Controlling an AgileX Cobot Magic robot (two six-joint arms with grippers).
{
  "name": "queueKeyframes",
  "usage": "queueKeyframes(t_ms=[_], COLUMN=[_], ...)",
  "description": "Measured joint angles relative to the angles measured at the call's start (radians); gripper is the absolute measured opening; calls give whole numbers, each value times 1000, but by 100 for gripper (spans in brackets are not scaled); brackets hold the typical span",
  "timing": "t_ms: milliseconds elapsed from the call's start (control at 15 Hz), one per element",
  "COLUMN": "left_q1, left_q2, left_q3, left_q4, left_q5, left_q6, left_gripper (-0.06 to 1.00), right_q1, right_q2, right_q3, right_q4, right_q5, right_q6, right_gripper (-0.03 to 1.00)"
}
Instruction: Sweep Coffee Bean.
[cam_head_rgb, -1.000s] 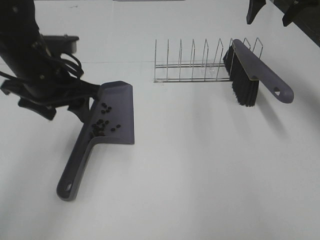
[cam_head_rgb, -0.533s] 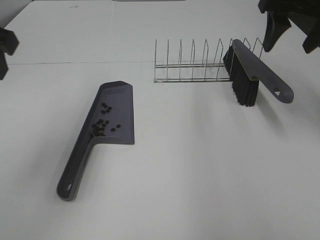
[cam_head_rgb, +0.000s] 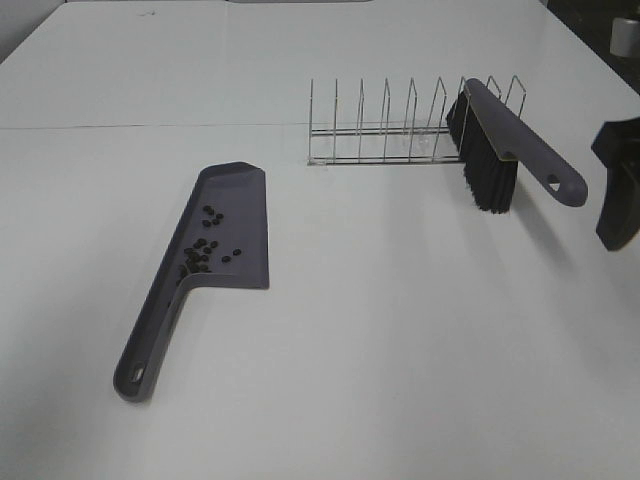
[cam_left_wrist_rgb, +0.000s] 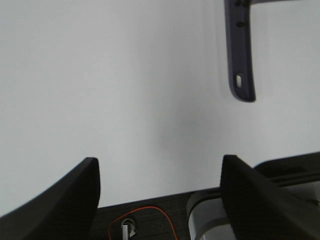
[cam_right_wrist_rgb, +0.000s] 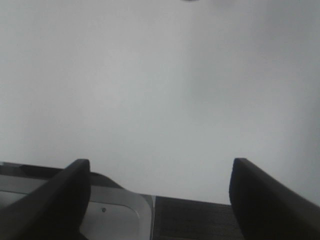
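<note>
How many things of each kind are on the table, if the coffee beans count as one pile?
Dustpan: 1
Brush: 1
Wire rack: 1
Pile of coffee beans: 1, inside the dustpan
Total: 4

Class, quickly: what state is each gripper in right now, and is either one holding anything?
Left gripper: open, holding nothing; only bare table shows between its fingers.
Right gripper: open, holding nothing, off at the table's edge.
</note>
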Motion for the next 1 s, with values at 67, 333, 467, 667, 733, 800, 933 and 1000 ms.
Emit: queueKeyframes(t_ms=[67,333,467,667,733,800,933,1000], left_q1=[0,0,0,0,0,0,0,0], left_q2=[-108,-377,-475,-657,-711,-756,-808,-820], left_q3=[61,161,185,225,245,272,298,299], left_q4=[-72,-201,-237,-252,-252,-252,-252,-253], left_q5=[1,4,4,4,4,4,-4,-26], left_q6=[68,215,258,297,302,305,331,348], left_gripper=[62,62,62,62,62,62,62,62], right_q1=[0,0,0,0,0,0,0,0], right_q2=[-81,-321,-437,-732,-833,-944,-1132,-1208], right_q3=[88,272,331,462,496,520,531,533], right_q4=[32,64,64,122,147,161,173,173], right_q5=[0,1,-7,-69,-84,-90,-116,-117], right_q6=[-1,-11,-53,-130,-143,-160,-188,-211], right_gripper=[65,65,65,59,58,58,57,57])
